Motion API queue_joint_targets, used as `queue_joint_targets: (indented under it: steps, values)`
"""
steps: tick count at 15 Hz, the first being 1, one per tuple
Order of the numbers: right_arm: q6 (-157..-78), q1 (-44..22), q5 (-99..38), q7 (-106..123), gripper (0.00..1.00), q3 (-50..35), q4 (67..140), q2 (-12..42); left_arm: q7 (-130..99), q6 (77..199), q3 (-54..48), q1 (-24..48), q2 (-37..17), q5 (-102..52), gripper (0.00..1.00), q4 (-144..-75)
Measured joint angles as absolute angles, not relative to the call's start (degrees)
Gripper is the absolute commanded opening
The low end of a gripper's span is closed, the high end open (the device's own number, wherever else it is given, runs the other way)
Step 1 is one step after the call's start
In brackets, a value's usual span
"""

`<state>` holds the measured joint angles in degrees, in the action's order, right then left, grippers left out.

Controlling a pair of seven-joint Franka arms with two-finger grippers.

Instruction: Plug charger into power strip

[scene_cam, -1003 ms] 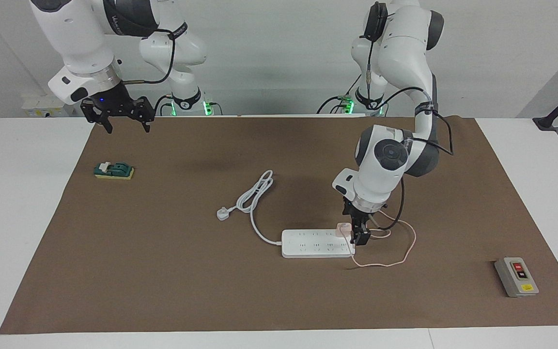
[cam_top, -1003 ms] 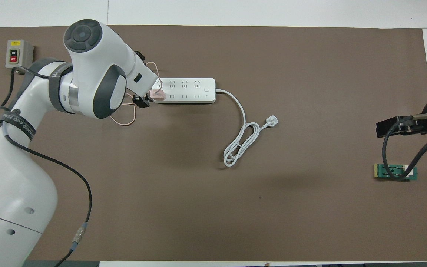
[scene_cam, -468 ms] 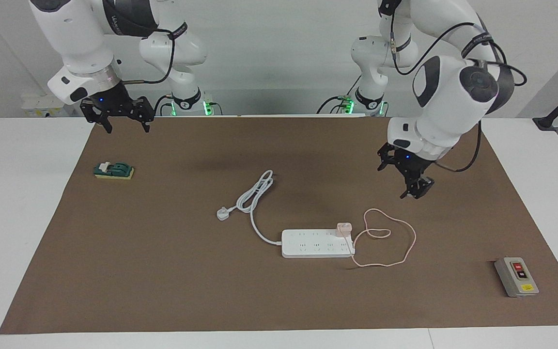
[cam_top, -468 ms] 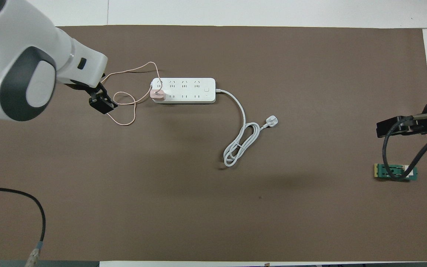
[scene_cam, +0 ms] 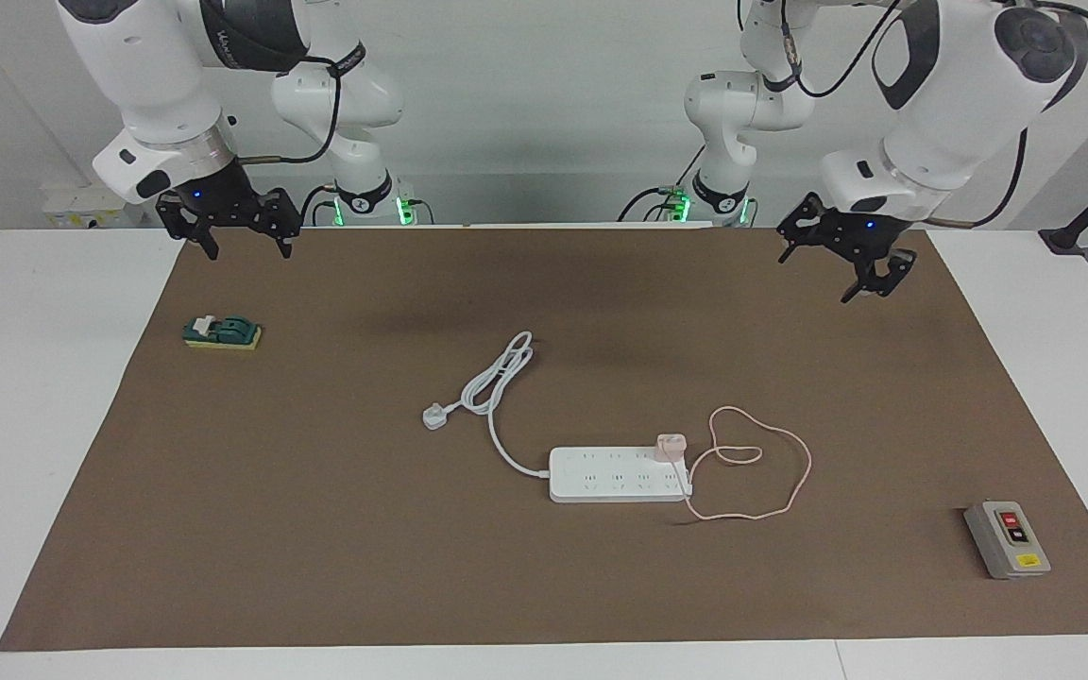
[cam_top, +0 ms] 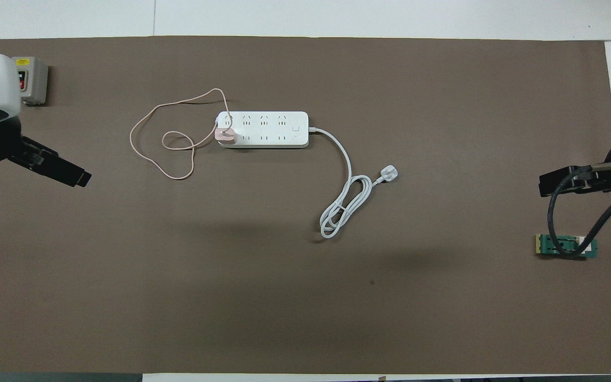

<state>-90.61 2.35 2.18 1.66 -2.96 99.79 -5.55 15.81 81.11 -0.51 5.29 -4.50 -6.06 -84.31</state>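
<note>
The white power strip (scene_cam: pixel 615 474) (cam_top: pixel 268 129) lies flat on the brown mat. The pale pink charger (scene_cam: pixel 670 445) (cam_top: pixel 226 136) stands in a socket at the strip's end toward the left arm, in the row nearer to the robots. Its thin pink cable (scene_cam: pixel 807 463) (cam_top: pixel 131 138) loops on the mat beside that end. My left gripper (scene_cam: pixel 837 274) (cam_top: pixel 80 178) hangs open and empty, high over the mat toward the left arm's end, well away from the strip. The right gripper (scene_cam: pixel 251 247) (cam_top: pixel 547 183) waits open over the mat's corner by its own base.
The strip's thick white cord coils to a three-pin plug (scene_cam: pixel 434 416) (cam_top: pixel 389 172) lying loose on the mat. A grey box with red and black buttons (scene_cam: pixel 1007 538) (cam_top: pixel 32 79) sits toward the left arm's end. A small green and yellow piece (scene_cam: pixel 223 332) (cam_top: pixel 565 245) lies below the right gripper.
My left gripper has let go of the charger, risen from the strip and drawn back toward its own base. The charger stays in the socket. The right arm has not moved.
</note>
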Motion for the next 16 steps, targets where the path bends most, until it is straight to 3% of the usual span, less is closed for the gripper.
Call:
queue_joint_targets:
  steps: [4,16]
  values:
    - [-90.61,2.35,2.18,1.66,1.00,-2.96,99.79,-5.55,5.05,80.78,-0.48,2.00,-4.37,-6.07,1.00,-84.62]
    - [-90.61,2.36,2.18,1.66,1.00,-2.96,99.79,-5.55,2.05,80.92,-0.53,2.71,-1.27,-0.62,1.00,-85.17]
